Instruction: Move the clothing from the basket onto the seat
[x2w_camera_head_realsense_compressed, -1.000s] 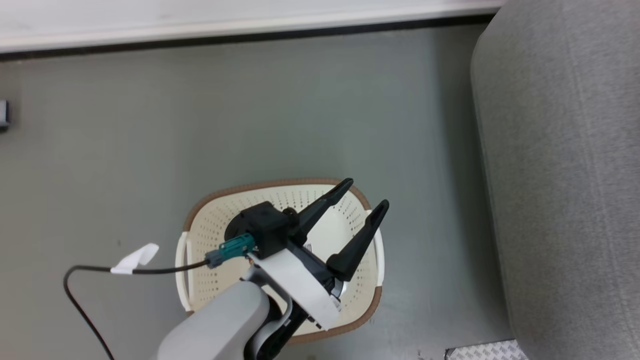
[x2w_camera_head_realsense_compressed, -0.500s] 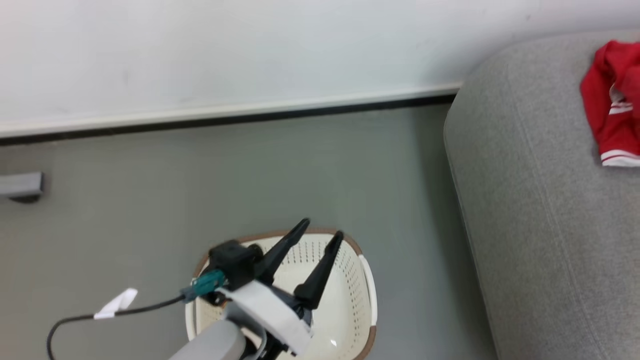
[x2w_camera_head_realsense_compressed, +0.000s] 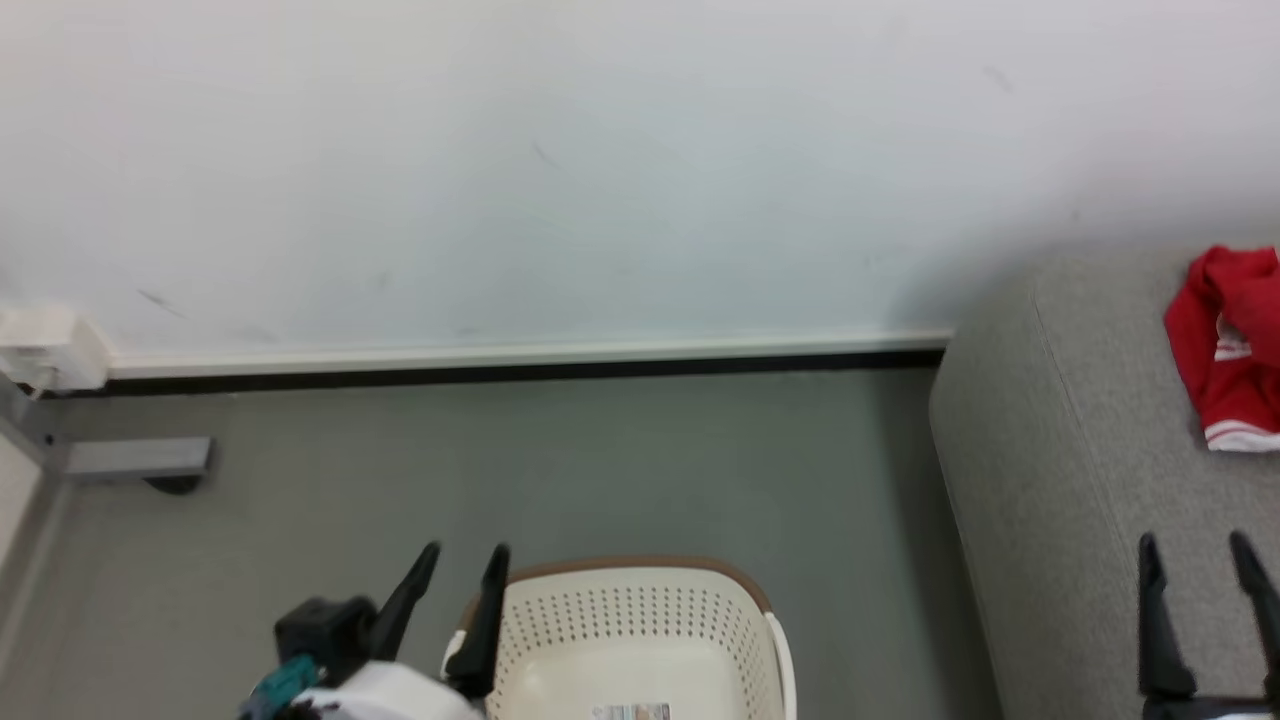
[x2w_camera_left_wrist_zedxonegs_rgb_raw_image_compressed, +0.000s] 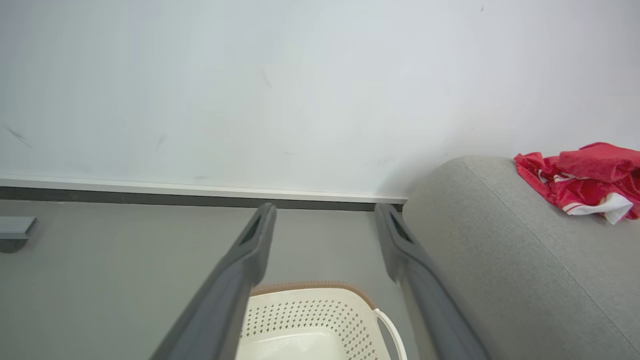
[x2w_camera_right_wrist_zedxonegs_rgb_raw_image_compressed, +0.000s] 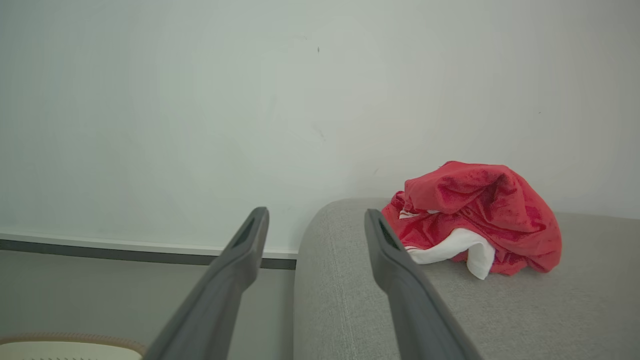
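Observation:
The red clothing with white trim lies bunched on the grey seat at the right; it also shows as a heap in the right wrist view and at the right edge of the left wrist view. The cream basket stands on the floor at the bottom centre, with no garment in the part I see. My left gripper is open beside the basket's left rim, holding nothing. My right gripper is open over the seat's front, short of the clothing.
A white wall with a pale skirting board runs behind the grey floor. A grey bracket and a pale box sit at the left by the wall. The seat's rounded arm stands just right of the basket.
The camera has tilted up, so the basket slid to the bottom edge and wall and seat top came in. The left gripper drew back from over the basket to its left rim.

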